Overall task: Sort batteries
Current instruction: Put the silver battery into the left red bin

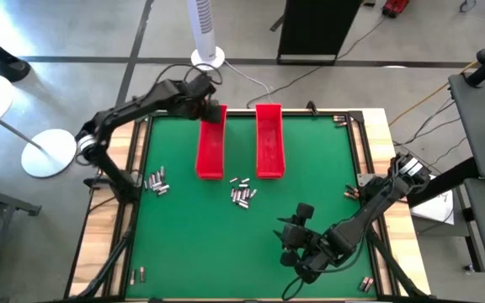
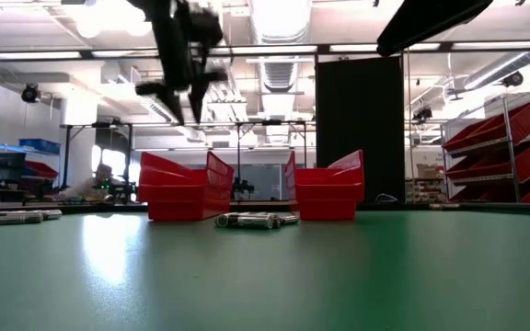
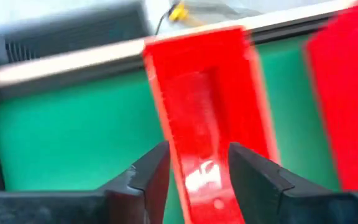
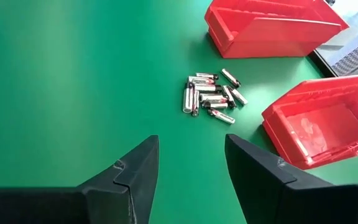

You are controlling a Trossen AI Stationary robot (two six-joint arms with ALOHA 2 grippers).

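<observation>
**Operator:** Holding the left gripper [image 1: 212,108] above the far end of the left red tray [image 1: 210,151]. My wrist camera looks down between the fingers [image 3: 146,180] into the tray; the jaws stand apart with nothing between them.

**Spotter:** And from table height?

**Operator:** From there that gripper [image 2: 180,90] hangs high over the same tray [image 2: 184,188], well clear of its rim, fingers spread.

**Spotter:** Where are the batteries?

**Operator:** I see a central cluster of batteries [image 1: 242,194] lying on the green mat [image 1: 310,194] just in front of the two trays, between their near ends. A second group of batteries [image 1: 157,183] sits near the mat's left edge, beside the left arm's base. A few strays [image 1: 351,194] lie near the right edge, some more at the near left corner [image 1: 137,273], and two by the near right corner [image 1: 365,284].

**Spotter:** The right arm?

**Operator:** My right gripper [image 1: 300,242] waits over the near right part of the mat, well apart from the central cluster. Its wrist camera looks past open, empty fingers [image 4: 135,168] toward that cluster [image 4: 211,95] and both trays. The right red tray [image 1: 269,141] stands just beside the left one, parallel to it. Neither tray holds any batteries.
</observation>
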